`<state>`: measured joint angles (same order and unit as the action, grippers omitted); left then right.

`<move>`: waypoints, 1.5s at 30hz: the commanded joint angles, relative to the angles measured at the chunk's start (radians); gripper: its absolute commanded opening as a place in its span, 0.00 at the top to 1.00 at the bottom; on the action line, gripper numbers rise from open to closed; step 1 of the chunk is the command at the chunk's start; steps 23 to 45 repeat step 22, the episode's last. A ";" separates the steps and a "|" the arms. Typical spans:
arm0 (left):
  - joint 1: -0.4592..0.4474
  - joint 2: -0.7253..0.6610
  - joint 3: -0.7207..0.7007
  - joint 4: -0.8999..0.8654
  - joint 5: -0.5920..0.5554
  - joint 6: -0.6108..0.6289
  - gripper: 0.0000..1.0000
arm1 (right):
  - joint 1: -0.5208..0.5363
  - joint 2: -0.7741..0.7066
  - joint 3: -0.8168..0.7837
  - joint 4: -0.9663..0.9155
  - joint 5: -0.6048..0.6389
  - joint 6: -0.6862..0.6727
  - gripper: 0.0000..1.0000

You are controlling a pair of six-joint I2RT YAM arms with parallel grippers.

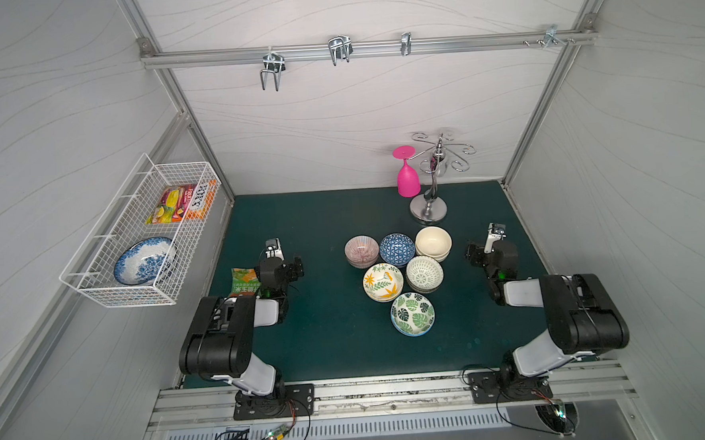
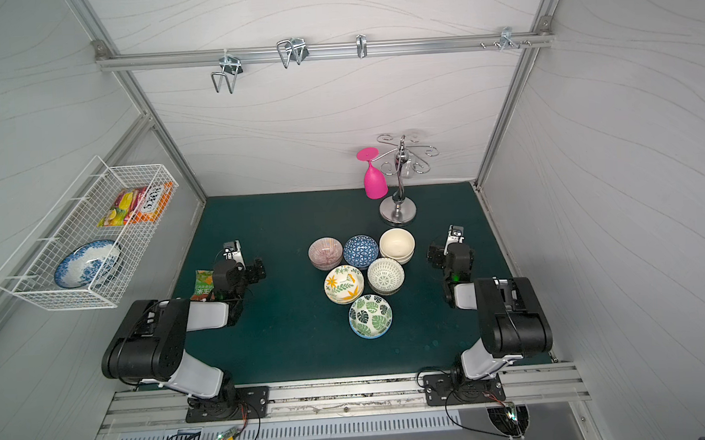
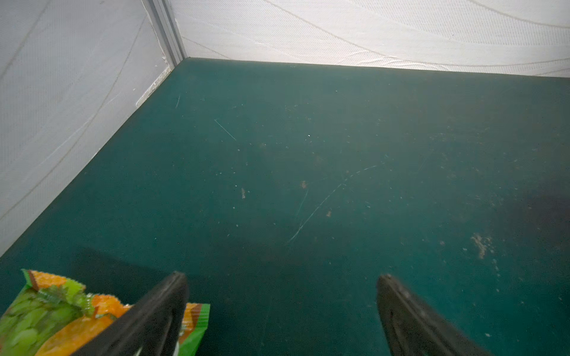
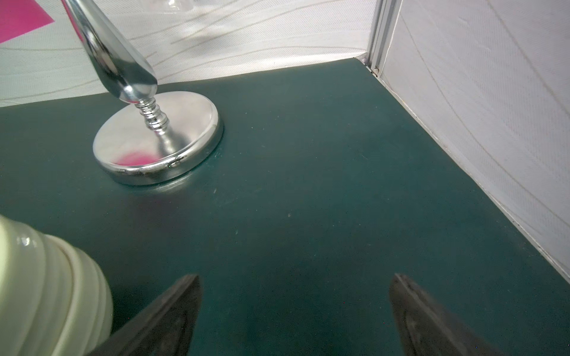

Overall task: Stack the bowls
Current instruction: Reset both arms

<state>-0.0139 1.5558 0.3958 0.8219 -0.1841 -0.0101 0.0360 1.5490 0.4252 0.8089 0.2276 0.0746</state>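
A: Left gripper?
B: Fingers wide apart, empty, beside a snack packet.
A: Bowls?
B: Clustered on the green mat, touching, between both grippers.
A: Right gripper?
B: Wide apart too, empty, near the cream bowl.

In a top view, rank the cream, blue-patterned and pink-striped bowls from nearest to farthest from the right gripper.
1. Cream bowl, the row's end beside the right gripper.
2. Blue-patterned bowl, middle of the row.
3. Pink-striped bowl, far end, toward the robot's left.
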 commanded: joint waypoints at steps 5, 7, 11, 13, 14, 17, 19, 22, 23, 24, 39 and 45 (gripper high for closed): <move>0.005 -0.002 0.007 0.052 0.012 0.012 0.00 | 0.017 0.003 -0.001 -0.005 0.021 -0.024 0.01; 0.005 -0.003 0.008 0.051 0.011 0.013 0.00 | 0.017 0.003 0.000 -0.006 0.020 -0.024 0.01; 0.002 -0.003 0.006 0.054 0.007 0.014 0.00 | 0.009 0.007 0.007 -0.014 0.009 -0.020 0.01; 0.001 -0.004 0.006 0.054 0.006 0.013 0.00 | 0.007 0.009 0.009 -0.016 0.004 -0.018 0.01; 0.000 -0.004 0.006 0.054 0.006 0.015 0.00 | 0.005 0.011 0.010 -0.017 0.003 -0.017 0.01; -0.001 -0.002 0.006 0.056 0.005 0.015 0.00 | 0.007 0.010 0.010 -0.019 0.002 -0.017 0.01; 0.001 -0.002 0.006 0.056 0.005 0.015 0.00 | 0.006 0.009 0.009 -0.017 0.004 -0.017 0.01; 0.001 -0.002 0.007 0.054 0.006 0.015 0.00 | 0.008 0.005 0.006 -0.018 0.004 -0.017 0.01; 0.001 -0.002 0.007 0.054 0.006 0.015 0.00 | 0.008 0.005 0.006 -0.018 0.004 -0.017 0.01; 0.001 -0.002 0.007 0.054 0.006 0.015 0.00 | 0.008 0.005 0.006 -0.018 0.004 -0.017 0.01; 0.001 -0.002 0.007 0.054 0.006 0.015 0.00 | 0.008 0.005 0.006 -0.018 0.004 -0.017 0.01; 0.001 -0.002 0.007 0.054 0.006 0.015 0.00 | 0.008 0.005 0.006 -0.018 0.004 -0.017 0.01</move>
